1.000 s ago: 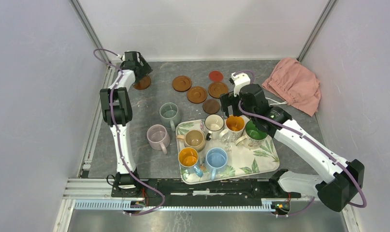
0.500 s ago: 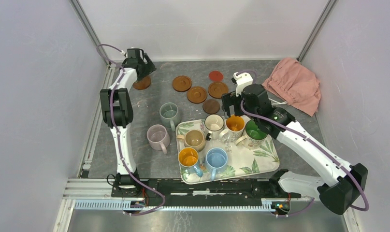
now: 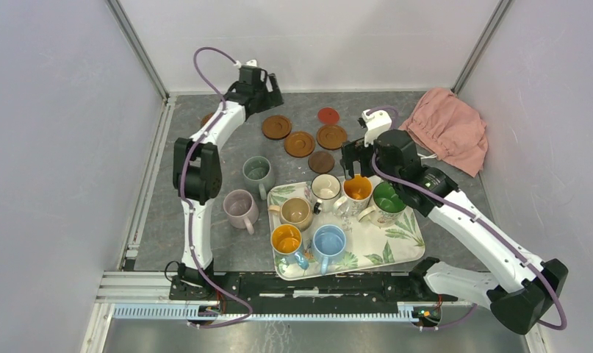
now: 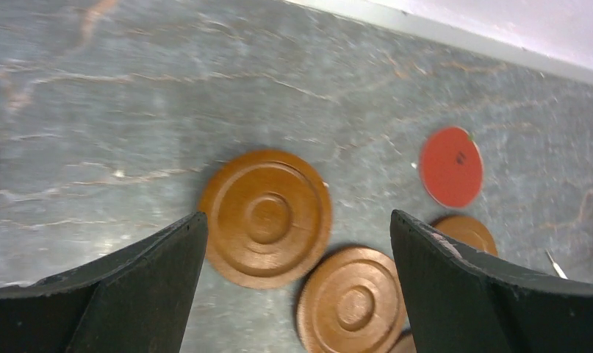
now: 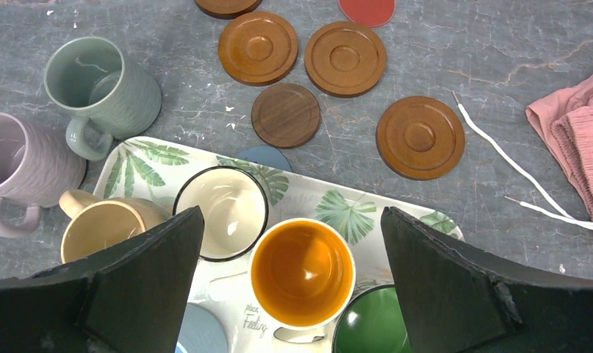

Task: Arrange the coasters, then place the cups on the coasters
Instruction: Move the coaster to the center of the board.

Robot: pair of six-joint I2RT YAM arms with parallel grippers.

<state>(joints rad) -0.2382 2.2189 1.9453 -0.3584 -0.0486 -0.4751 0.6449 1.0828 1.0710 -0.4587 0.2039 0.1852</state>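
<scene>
**Step in hand (judged):** arranging the coasters. No cup stands on a coaster yet.

**Left hand**: jaws wide and empty. It hangs over a round brown wooden coaster with turned rings at the back of the grey stone-patterned tabletop. A second ringed wooden coaster lies just beside it, and the small red disc lies further off.

**Right hand**: jaws wide and empty. It hovers over the far edge of the rectangular leaf-print tray, above the orange-inside mug and the cream mug with dark rim.

**Cups:** six stand on the tray. The grey-green mug and the pale pink mug stand on the tabletop.

**Next move (judged):** lower the left hand and close on the thin disc's rim without catching its neighbour. Then carry the disc to open tabletop.
</scene>
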